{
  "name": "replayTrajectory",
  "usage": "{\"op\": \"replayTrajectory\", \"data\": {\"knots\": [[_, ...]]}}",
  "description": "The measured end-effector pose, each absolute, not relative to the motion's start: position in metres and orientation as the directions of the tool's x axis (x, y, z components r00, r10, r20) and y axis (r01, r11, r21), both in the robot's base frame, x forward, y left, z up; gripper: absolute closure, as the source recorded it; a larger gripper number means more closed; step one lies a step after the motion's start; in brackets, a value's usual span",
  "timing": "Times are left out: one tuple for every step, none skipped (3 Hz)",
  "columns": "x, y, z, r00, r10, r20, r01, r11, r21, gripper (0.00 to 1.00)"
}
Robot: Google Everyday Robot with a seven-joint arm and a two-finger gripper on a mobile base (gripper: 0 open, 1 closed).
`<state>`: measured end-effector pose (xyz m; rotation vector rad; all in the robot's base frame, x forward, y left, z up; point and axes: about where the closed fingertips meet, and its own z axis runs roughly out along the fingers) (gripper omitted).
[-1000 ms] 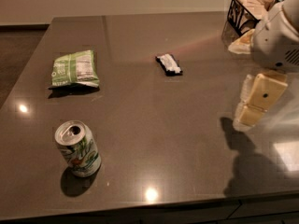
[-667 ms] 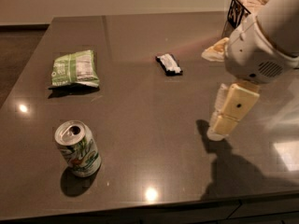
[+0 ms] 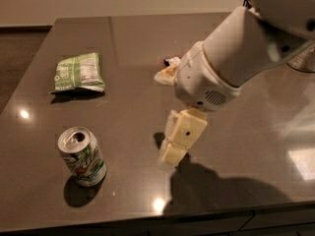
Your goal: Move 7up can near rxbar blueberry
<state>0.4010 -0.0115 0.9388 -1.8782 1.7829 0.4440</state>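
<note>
The single camera looks down at a slant from above the table (image 3: 133,43) at its near edge, facing the far wall (image 3: 123,1) along the frame's top; the arm (image 3: 246,48) enters close from upper right, its gripper (image 3: 173,151) hanging just below frame centre

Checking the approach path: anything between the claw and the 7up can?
Nothing visible. The claw hangs to the right, in the camera view, of the white-and-green aluminium drink can, with only dark tabletop between them. The flat green-and-white snack bag lies farther back, off that line.
</note>
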Motion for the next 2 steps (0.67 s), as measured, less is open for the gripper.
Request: {"op": "replayTrajectory", "data": {"knots": [[0.382,0.042,0.925,0.118,-0.769,-0.628,-0.992,-0.062,-0.111,0.00],[0.372,0.074,0.914,0.126,-0.741,-0.660,-0.992,-0.079,-0.101,0.00]]}}
